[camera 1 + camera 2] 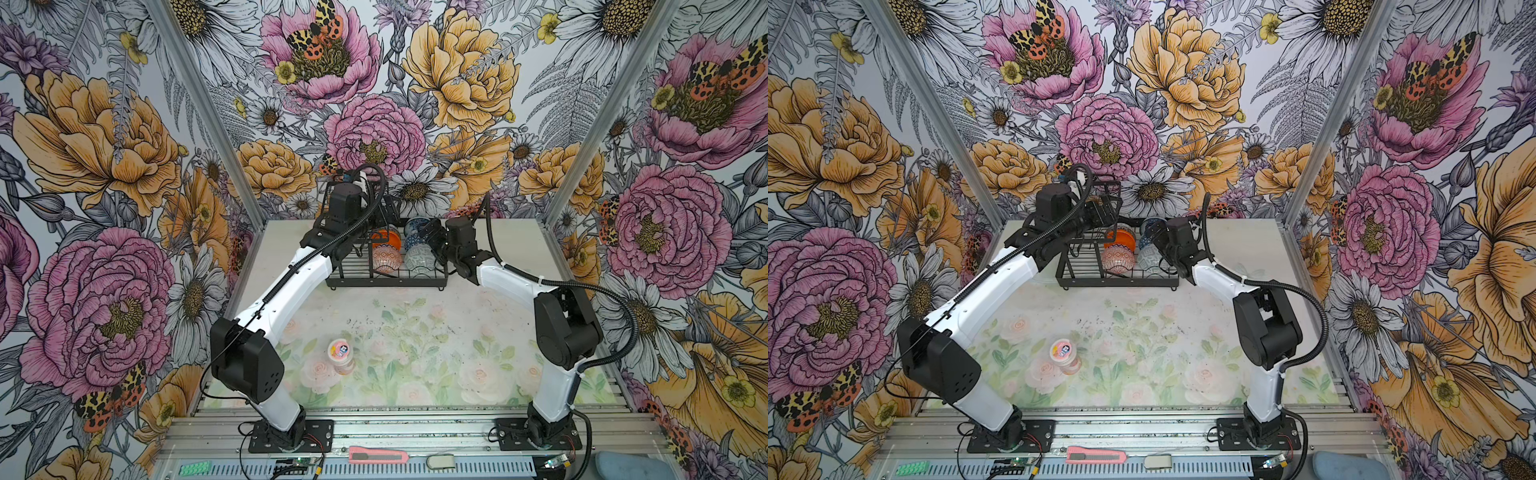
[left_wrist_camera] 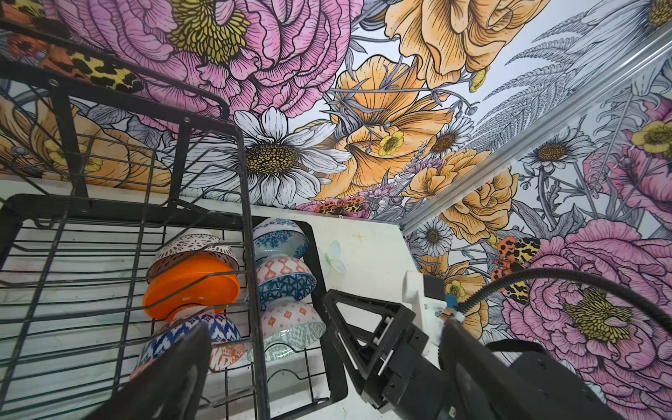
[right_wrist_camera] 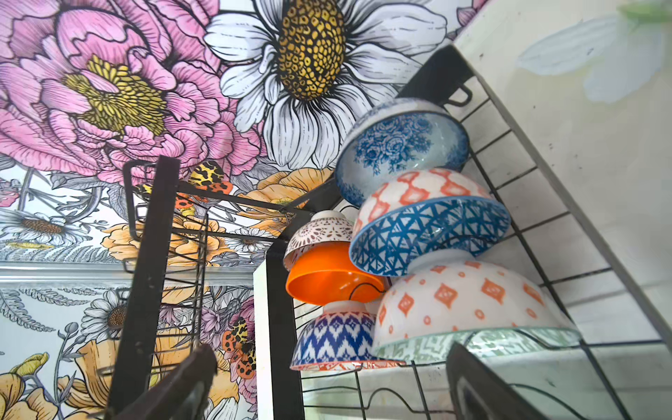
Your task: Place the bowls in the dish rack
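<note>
The black wire dish rack (image 1: pixel 386 285) (image 1: pixel 1119 284) stands at the back middle of the table. Several bowls sit tilted in it in two rows: plain orange (image 3: pixel 327 276), white-blue floral (image 3: pixel 400 145), dark blue with triangles (image 3: pixel 429 232), grey-green rimmed (image 3: pixel 472 342), blue zigzag (image 3: pixel 338 334). My right gripper (image 1: pixel 429 244) (image 3: pixel 332 358) is open at the rack's right end, close to the grey-green bowl (image 1: pixel 417 259) and holding nothing. My left gripper (image 1: pixel 1105 212) (image 2: pixel 327 327) hangs open by the rack's tall basket section (image 2: pixel 120 152), above the bowls.
A small pink-lidded jar (image 1: pixel 340 353) stands on the floral mat in front of the left arm. A pink box cutter (image 1: pixel 376 456) and a grey block (image 1: pixel 440 461) lie on the front rail. Flowered walls enclose three sides.
</note>
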`<action>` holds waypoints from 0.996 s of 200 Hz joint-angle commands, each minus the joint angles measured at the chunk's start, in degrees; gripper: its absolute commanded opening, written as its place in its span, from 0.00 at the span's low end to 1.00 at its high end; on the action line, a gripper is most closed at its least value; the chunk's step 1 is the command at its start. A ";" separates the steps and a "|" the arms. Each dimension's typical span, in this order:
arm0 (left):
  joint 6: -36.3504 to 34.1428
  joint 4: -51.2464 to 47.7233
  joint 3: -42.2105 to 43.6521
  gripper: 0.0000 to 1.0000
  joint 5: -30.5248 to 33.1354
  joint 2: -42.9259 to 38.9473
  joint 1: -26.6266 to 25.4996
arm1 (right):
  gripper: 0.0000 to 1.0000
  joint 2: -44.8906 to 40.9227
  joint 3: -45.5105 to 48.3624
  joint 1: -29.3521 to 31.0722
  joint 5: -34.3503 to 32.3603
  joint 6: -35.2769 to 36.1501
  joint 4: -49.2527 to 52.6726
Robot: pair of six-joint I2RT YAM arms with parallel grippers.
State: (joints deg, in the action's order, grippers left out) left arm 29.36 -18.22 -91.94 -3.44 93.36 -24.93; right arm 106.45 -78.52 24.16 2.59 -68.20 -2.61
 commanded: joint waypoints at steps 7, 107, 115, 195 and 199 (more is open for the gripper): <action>-3.75 -0.80 -0.44 0.99 2.02 -1.66 0.80 | 0.99 -4.54 -1.72 -1.88 -1.52 5.76 1.37; -5.68 -1.64 8.08 0.99 6.72 -12.27 18.31 | 0.99 -14.73 3.33 -9.79 -7.62 19.59 5.64; -5.55 -1.49 9.37 0.99 7.50 -13.66 20.45 | 0.99 -15.84 4.68 -10.94 -8.67 20.29 5.64; -7.16 8.36 34.45 0.99 18.00 -27.28 32.94 | 0.99 -22.11 17.21 -17.95 -28.41 36.04 6.73; -7.51 9.37 35.99 0.99 18.80 -27.68 33.14 | 0.99 -22.24 17.92 -18.21 -29.67 36.95 6.74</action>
State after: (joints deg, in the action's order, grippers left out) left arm 23.55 -14.37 -62.41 9.91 67.68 6.37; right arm 86.76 -63.77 6.92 -16.34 -39.77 3.49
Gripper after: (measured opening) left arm 0.986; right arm 0.992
